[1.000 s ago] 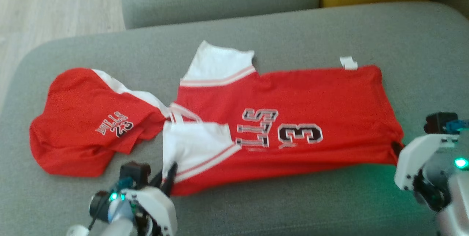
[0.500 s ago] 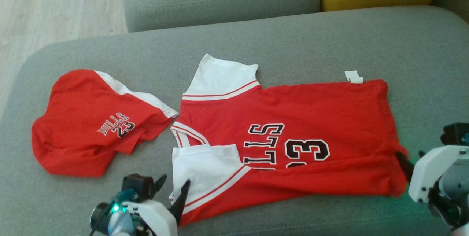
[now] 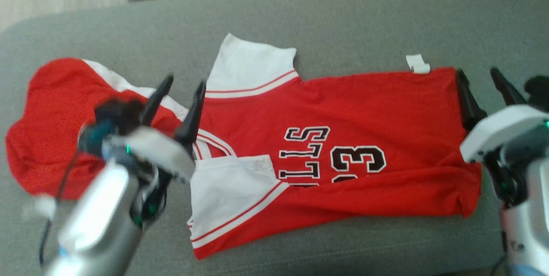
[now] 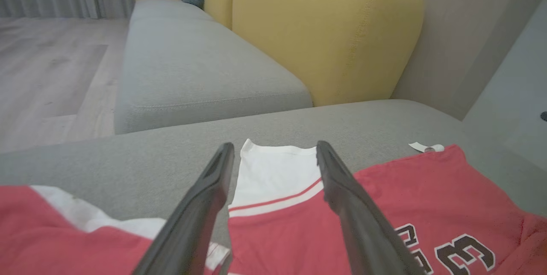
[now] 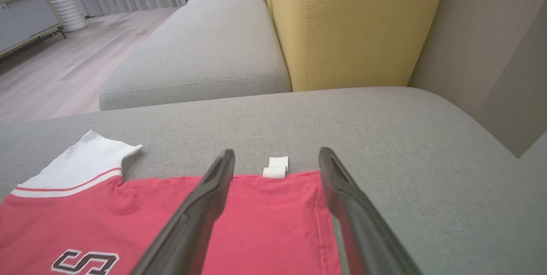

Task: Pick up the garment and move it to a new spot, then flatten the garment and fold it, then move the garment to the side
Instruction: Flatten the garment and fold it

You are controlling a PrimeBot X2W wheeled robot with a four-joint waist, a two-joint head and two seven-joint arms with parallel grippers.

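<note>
Jersey (image 3: pixel 364 109) lying on sofa cushion (image 3: pixel 343 19) | left claw (image 3: pixel 185 81) spread, empty | right claw (image 3: pixel 476 71) spread, empty

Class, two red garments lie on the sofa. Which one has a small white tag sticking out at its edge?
The white-sleeved shirt with big lettering; its tag juts from the far edge. The shorts beside it show none.

Black, white-edged letters (image 3: pixel 300 154) on the red jersey (image 3: pixel 364 104) read "LLS", sideways in the head view; a fold hides the rest. Beside them stands a numeral (image 3: pixel 358 159) "3", with a sliver of a second digit. The hem tag (image 3: pixel 417 64) is too small to read.
</note>
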